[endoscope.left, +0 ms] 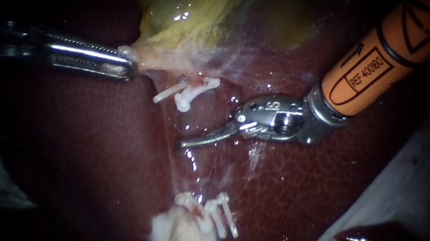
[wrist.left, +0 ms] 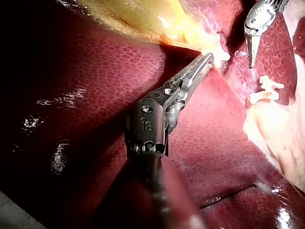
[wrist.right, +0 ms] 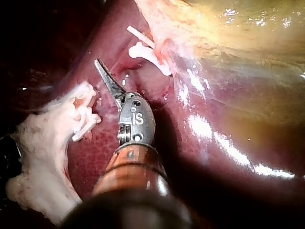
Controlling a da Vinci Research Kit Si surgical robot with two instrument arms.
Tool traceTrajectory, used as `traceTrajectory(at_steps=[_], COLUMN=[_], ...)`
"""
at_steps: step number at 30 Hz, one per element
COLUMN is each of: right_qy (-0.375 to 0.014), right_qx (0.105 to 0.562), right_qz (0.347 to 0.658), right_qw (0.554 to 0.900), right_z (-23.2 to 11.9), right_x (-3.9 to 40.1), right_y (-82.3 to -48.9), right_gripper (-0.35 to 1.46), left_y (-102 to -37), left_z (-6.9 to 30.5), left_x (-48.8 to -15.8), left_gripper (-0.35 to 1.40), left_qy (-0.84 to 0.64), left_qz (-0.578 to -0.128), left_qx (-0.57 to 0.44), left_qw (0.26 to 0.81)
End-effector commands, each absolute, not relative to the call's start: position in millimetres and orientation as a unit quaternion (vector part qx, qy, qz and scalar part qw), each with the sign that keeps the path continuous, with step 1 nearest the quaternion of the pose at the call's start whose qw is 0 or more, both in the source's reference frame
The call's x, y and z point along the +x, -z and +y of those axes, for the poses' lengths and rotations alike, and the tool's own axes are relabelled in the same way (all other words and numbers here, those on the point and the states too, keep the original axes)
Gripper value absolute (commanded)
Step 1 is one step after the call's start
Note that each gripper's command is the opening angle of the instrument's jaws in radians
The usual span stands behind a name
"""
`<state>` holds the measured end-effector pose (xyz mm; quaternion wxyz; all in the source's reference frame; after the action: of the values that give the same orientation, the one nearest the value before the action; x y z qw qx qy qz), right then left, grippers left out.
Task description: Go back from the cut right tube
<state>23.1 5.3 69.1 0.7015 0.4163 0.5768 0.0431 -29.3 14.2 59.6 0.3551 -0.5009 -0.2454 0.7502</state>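
In the endoscope view, your right instrument (endoscope.left: 191,141) comes in from the upper right. Its curved jaws lie together and hold nothing. They sit low over the liver (endoscope.left: 85,165), in the gap between the two clipped ends of the cut tube (endoscope.left: 193,84). The upper clips (endoscope.left: 188,95) lie just above the tip, under the gallbladder (endoscope.left: 184,9), and the lower clips (endoscope.left: 215,215) lie well below it. I cannot tell from this view which tube is the right one. The way out is back along the shaft, up and to the right, away from both clip groups. Your left instrument (endoscope.left: 126,66) reaches in from the left with its jaws closed on the gallbladder's pale neck, just beside the upper clips.

In the left wrist view, the left instrument (wrist.left: 206,59) pinches that yellowish tissue, with a clip (wrist.left: 220,53) touching or nearly touching its tip. The right instrument (wrist.left: 251,57) hangs beyond it, closed to a point.

In the right wrist view, the right instrument (wrist.right: 102,71) is closed and empty. One clip group (wrist.right: 147,52) lies to the right of its tip, and the other (wrist.right: 86,119) lies close beside its jaws, so I judge that side the likelier snag as you withdraw.
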Motion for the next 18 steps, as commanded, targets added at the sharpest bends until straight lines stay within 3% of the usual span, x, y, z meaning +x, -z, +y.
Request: traceTrajectory(at_steps=[1, 3, 4, 5, 7, 8, 18], right_qy=[-0.039, -0.049, -0.050, -0.051, -0.052, -0.053, -0.073], right_qx=[0.420, 0.427, 0.427, 0.427, 0.426, 0.426, 0.403], right_qz=[0.576, 0.574, 0.577, 0.579, 0.581, 0.582, 0.584], right_qw=[0.700, 0.697, 0.695, 0.693, 0.691, 0.690, 0.701], right_z=[5.2, 5.2, 5.1, 5.1, 5.0, 5.0, 4.5], right_x=[23.2, 23.3, 23.4, 23.6, 24.0, 24.2, 23.8], right_y=[-69.1, -69.1, -69.0, -69.0, -68.9, -68.8, -68.1], right_gripper=[-0.35, -0.35, 0.07, 0.36, 0.88, 0.99, 1.29], left_y=[-59.6, -59.6, -59.6, -59.6, -59.6, -59.6, -59.7], left_z=[14.3, 14.3, 14.3, 14.3, 14.3, 14.3, 14.3], left_x=[-29.3, -29.3, -29.3, -29.3, -29.3, -29.3, -29.2], left_gripper=[-0.35, -0.35, -0.35, -0.35, -0.35, -0.35, -0.35], left_qy=[-0.750, -0.750, -0.750, -0.750, -0.750, -0.750, -0.750], left_qz=[-0.246, -0.246, -0.246, -0.246, -0.246, -0.246, -0.246], left_qx=[-0.501, -0.501, -0.501, -0.501, -0.501, -0.501, -0.501], left_qw=[0.355, 0.355, 0.355, 0.355, 0.355, 0.355, 0.354])
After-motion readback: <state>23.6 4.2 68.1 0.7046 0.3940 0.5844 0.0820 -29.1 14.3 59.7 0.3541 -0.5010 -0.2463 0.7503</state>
